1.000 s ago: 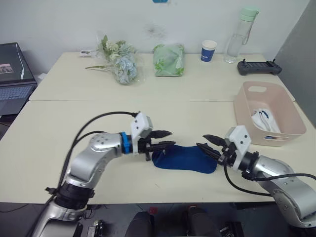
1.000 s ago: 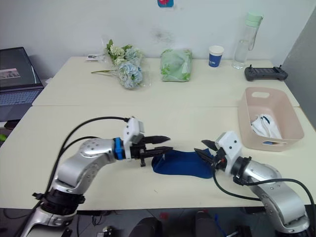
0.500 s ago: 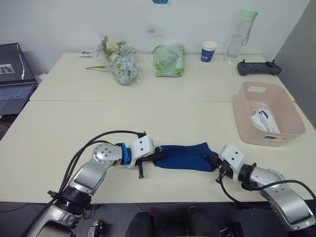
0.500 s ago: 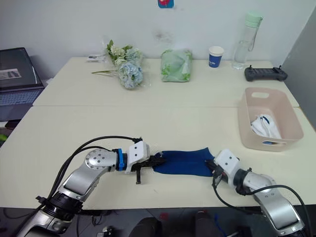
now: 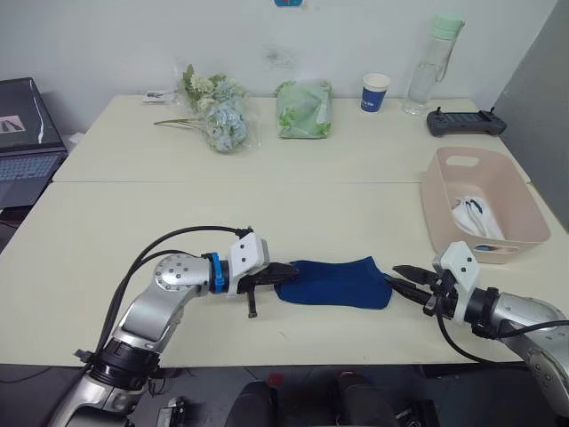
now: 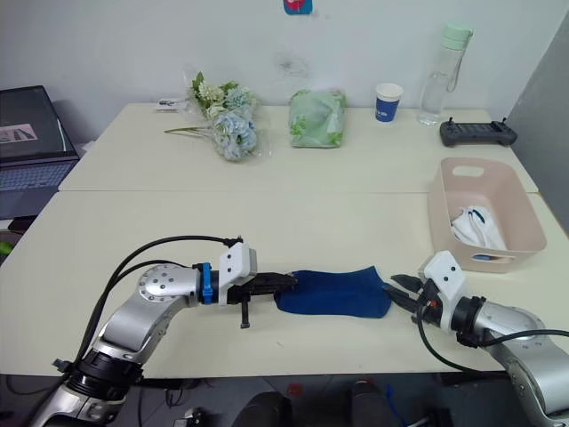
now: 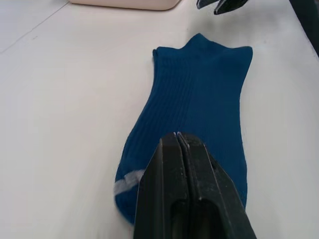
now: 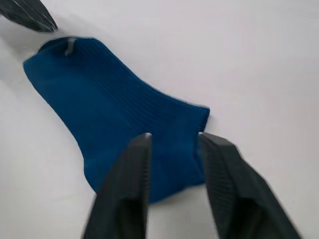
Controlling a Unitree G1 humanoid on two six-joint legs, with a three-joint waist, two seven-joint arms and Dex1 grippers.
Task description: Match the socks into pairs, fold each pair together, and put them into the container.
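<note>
A dark navy sock (image 5: 336, 282) lies flat near the table's front edge. My left gripper (image 5: 286, 271) is shut, its tips resting over the sock's toe end (image 7: 178, 135). My right gripper (image 5: 393, 274) is open, low over the table just right of the sock's cuff (image 8: 174, 139), not touching it. The pale pink container (image 5: 471, 252) stands at the right, behind my right gripper. White socks (image 5: 474, 218) with navy trim lie inside it.
Along the back of the table are a flower bunch (image 5: 218, 111), a green cloth bundle (image 5: 304, 108), a blue paper cup (image 5: 376, 92), a clear bottle (image 5: 427, 67) and a black controller (image 5: 462, 122). A laptop (image 5: 22, 133) sits far left.
Both grippers came down to the sock's ends and the sock was spread flat. My right gripper has since drawn back to the right and opened; my left is now shut at the toe end.
</note>
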